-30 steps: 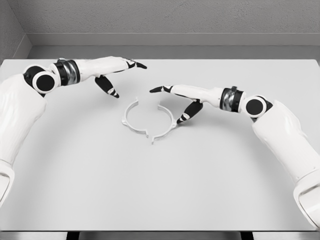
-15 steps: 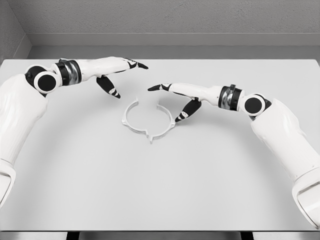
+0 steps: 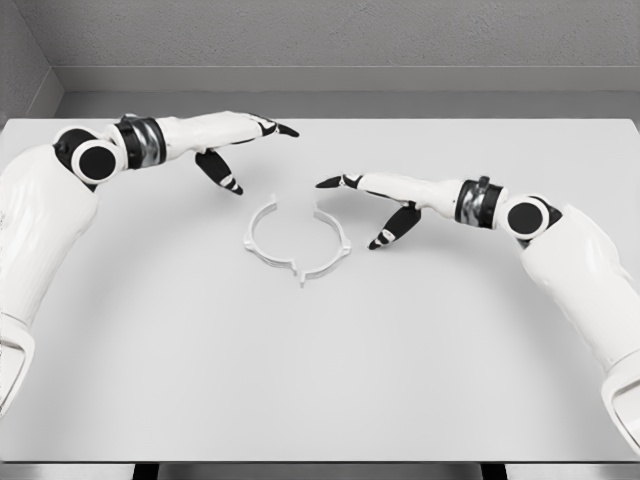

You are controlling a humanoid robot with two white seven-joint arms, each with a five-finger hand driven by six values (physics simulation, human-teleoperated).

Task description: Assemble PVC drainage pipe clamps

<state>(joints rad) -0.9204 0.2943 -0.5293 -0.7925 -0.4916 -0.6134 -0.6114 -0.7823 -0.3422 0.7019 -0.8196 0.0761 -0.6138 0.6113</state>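
White pipe clamp (image 3: 296, 243) lies flat mid-table — open ring, gap facing away.

One white clamp ring (image 3: 296, 240), two hands, one table (image 3: 300, 380).

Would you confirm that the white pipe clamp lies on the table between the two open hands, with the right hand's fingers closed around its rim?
Not quite. In the head view the pipe clamp does lie on the table between the left hand and the right hand, but the right hand is open beside the clamp and apart from it, holding nothing.
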